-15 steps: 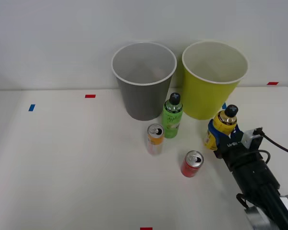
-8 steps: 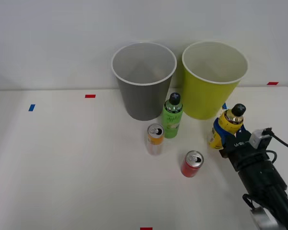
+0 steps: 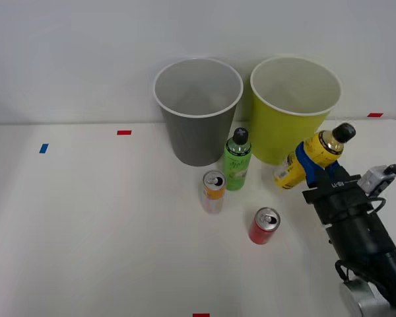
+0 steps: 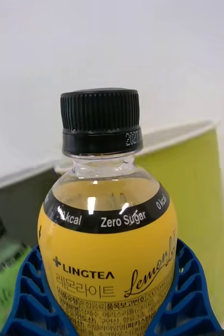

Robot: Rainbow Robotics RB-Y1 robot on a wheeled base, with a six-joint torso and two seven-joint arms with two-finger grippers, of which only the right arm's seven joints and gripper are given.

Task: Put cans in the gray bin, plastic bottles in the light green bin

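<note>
My right gripper [image 3: 311, 162] is shut on the yellow bottle [image 3: 310, 159], which is lifted off the table and tilted, its black cap pointing up and right, just in front of the light green bin [image 3: 292, 131]. In the right wrist view the yellow bottle [image 4: 107, 247] sits between my blue ribbed fingers [image 4: 30, 294], with the light green bin [image 4: 195, 210] behind it. The green bottle [image 3: 237, 160] stands upright between the two bins, in front of the gray bin [image 3: 197, 125]. A white-and-orange can [image 3: 213, 191] and a red can [image 3: 264, 226] stand on the table nearer to me.
Red tape marks [image 3: 123, 132] and a blue tape mark [image 3: 43, 148] lie on the white table [image 3: 92, 224]. A white wall rises right behind the bins. My arm [image 3: 356, 244] reaches in from the lower right.
My right gripper has lifted the yellow bottle off the table, carried it up and to the right, and tipped it over so the cap leans right.
</note>
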